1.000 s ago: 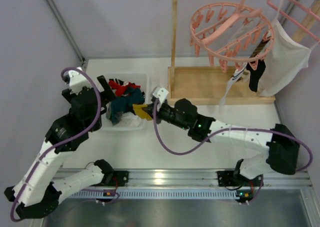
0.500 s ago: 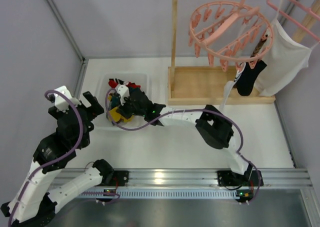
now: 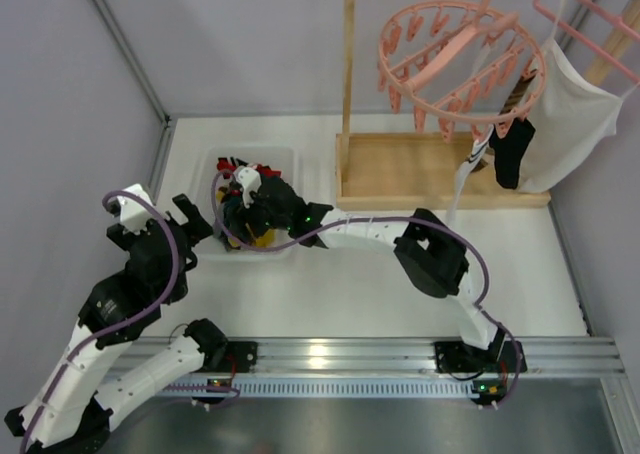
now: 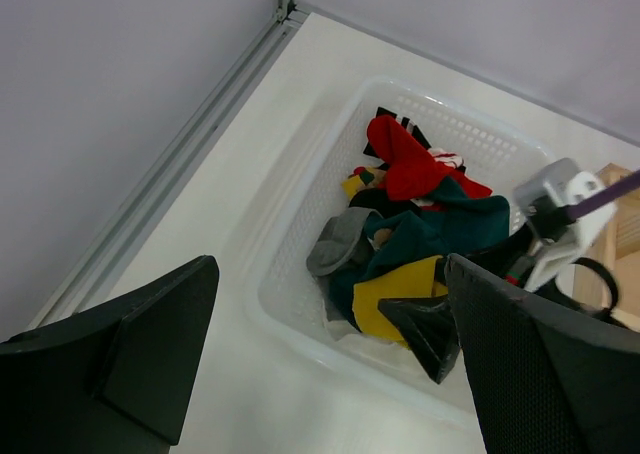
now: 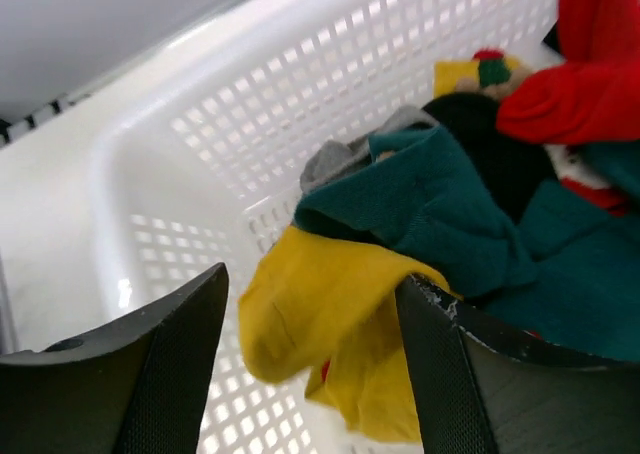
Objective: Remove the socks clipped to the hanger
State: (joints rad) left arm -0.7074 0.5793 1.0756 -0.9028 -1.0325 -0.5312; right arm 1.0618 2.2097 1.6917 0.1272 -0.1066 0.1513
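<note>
The round pink hanger [image 3: 455,59] hangs from the wooden rail at the back right. A black sock [image 3: 511,149] and a white sock [image 3: 465,174] are still clipped to its right side. My right gripper [image 3: 240,219] reaches into the white basket [image 3: 285,159], and its jaws stand open. In the right wrist view a yellow sock [image 5: 330,324] lies loose between the open fingers of the right gripper [image 5: 312,294], resting on teal, red and grey socks. My left gripper [image 3: 188,219] is open and empty just left of the basket.
A wooden rack with a flat base [image 3: 420,169] carries the rail. A large white garment [image 3: 575,114] hangs on a plain pink hanger [image 3: 590,24] at the far right. Grey walls close in the left and the back.
My right gripper carried the yellow sock left into the basket and opened, letting the sock go. The left arm drew back to the left of the basket.
</note>
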